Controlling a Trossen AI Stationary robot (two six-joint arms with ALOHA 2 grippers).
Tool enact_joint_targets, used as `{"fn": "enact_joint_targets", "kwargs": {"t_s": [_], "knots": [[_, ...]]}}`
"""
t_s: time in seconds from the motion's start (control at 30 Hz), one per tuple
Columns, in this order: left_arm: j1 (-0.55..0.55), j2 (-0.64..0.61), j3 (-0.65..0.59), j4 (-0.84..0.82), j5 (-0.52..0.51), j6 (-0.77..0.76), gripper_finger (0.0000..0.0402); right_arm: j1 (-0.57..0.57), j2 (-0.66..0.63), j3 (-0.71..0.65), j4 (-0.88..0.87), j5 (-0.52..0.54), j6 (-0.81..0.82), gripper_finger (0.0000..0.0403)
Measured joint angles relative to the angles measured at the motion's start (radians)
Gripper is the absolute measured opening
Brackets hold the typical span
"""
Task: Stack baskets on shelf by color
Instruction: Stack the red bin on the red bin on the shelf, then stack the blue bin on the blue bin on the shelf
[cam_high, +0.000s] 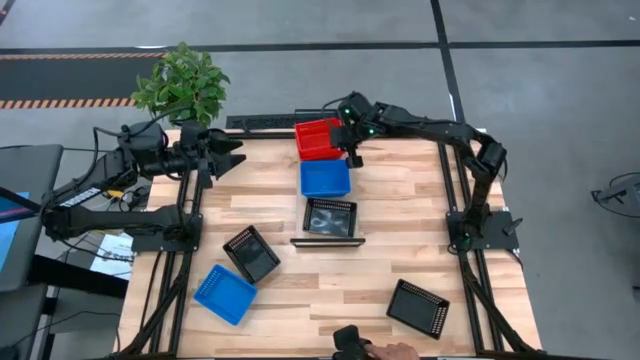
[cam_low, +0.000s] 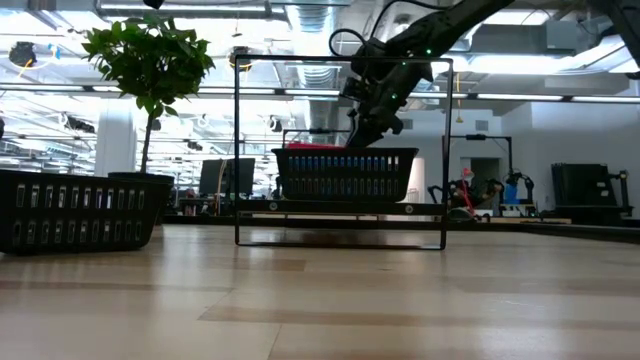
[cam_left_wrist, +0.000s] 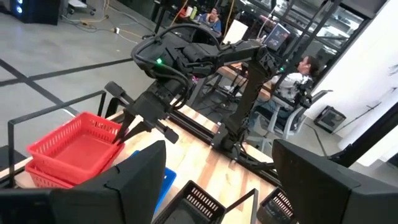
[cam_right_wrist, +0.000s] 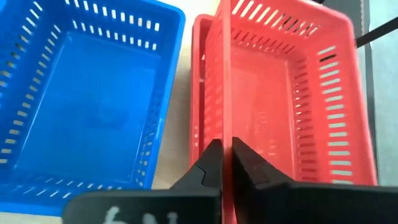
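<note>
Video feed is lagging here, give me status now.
Right pincer pinching red basket wall on the shelf. Left pincer open, waiting. Nothing blocking.

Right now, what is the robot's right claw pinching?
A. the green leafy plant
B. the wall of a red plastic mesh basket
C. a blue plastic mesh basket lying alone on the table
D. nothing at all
B. In the right wrist view the right gripper has its two dark fingers closed on the rim of the red plastic mesh basket, next to the blue plastic mesh basket on the shelf.
</note>
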Motion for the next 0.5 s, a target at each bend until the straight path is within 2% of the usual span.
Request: {"fn": "enact_joint_targets", "kwargs": {"t_s": [0.5], "knots": [[0.0, 0.0, 0.0, -0.014, 0.001, 0.0, 0.0281, 0.0, 0.0, 0.0, -0.002, 0.004, 0.03, 0.0102]]}}
